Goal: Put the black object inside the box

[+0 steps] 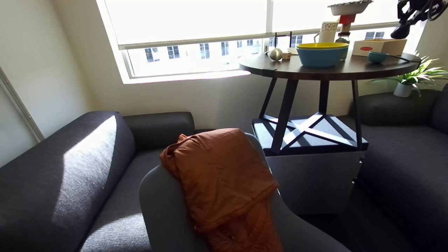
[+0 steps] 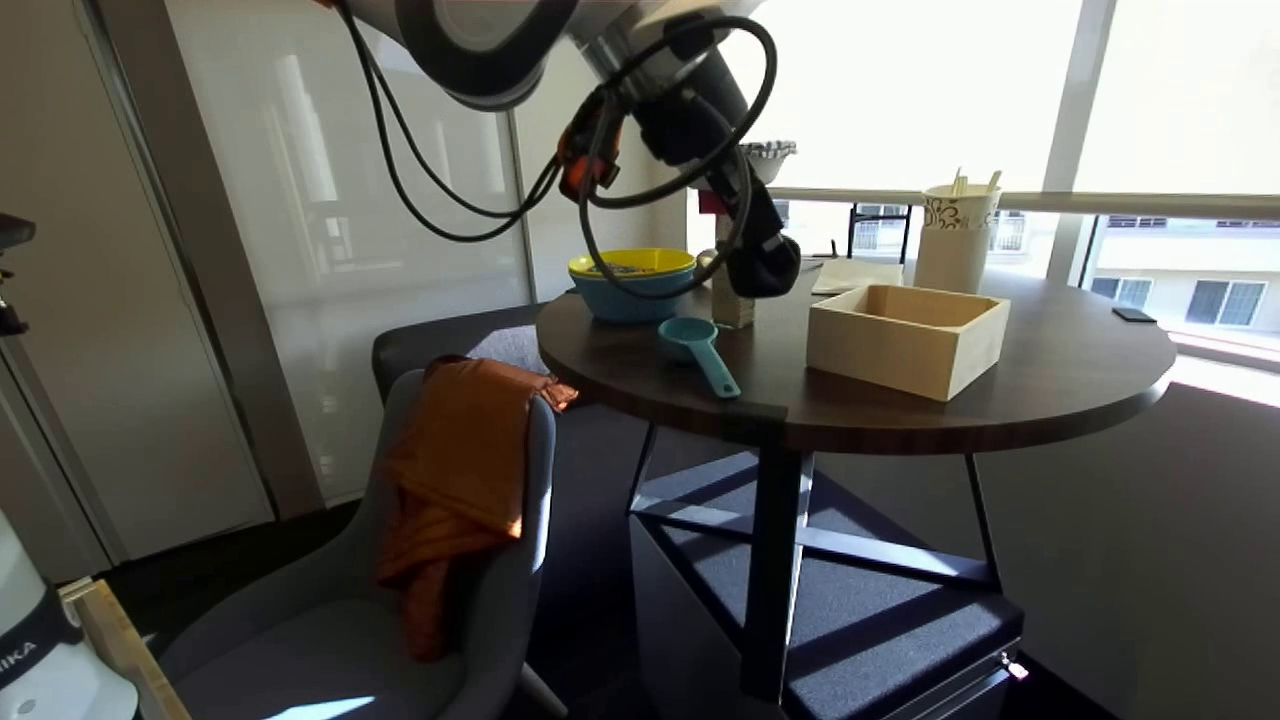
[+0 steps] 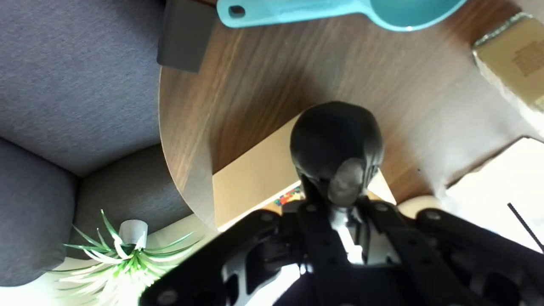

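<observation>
Dark round table [image 2: 1075, 350] by bright window [image 1: 190, 59]; black object [image 2: 763, 270] is pinched by gripper [image 2: 768, 240], held left of open box [image 2: 878, 345] (in an exterior view); should be carried right, centred over it, lowered inside, then released

Round dark table [image 2: 1080, 360], open box [image 2: 880, 350], teal scoop [image 2: 702, 348], blue bowl [image 2: 625, 302]

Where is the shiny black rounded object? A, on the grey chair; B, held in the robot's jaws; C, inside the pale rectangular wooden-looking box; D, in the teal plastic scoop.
B: the wrist view shows the black rounded object clamped in the jaws, and an exterior view shows it outside the pale rectangular box.
</observation>
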`<state>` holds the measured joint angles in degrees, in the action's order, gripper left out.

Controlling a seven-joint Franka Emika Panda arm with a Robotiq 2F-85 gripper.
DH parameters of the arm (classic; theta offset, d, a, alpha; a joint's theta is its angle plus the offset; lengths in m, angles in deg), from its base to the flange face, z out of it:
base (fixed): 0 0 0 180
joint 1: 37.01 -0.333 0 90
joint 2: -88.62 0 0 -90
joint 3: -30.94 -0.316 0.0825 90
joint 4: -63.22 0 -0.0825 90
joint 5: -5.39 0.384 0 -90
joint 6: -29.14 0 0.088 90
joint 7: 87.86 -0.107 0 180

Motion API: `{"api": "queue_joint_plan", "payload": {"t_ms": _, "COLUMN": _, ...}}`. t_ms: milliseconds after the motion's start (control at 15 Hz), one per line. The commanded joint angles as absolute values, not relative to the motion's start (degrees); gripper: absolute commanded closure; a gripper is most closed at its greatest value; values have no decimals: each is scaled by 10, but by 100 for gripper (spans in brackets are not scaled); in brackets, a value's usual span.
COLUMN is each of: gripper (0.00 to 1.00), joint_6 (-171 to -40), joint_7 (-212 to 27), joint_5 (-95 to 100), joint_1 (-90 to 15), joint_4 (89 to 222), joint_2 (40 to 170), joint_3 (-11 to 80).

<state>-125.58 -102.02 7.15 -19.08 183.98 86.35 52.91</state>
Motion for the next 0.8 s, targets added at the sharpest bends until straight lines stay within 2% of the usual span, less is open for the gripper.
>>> {"api": "queue_joint_plan", "payload": {"t_ms": 0, "gripper": 96, "joint_6": -1265, "joint_7": -1018, "joint_5": 157, "joint_1": -187, "joint_4": 1802, "joint_2": 863, "joint_3": 523}}
{"api": "queue_joint_plan", "payload": {"t_ms": 267, "gripper": 96, "joint_6": -1257, "joint_7": -1033, "joint_5": 218, "joint_1": -184, "joint_4": 1722, "joint_2": 909, "joint_3": 524}}
{"api": "queue_joint_plan", "payload": {"t_ms": 733, "gripper": 96, "joint_6": -1245, "joint_7": -1136, "joint_5": 197, "joint_1": -167, "joint_4": 1566, "joint_2": 1020, "joint_3": 531}}
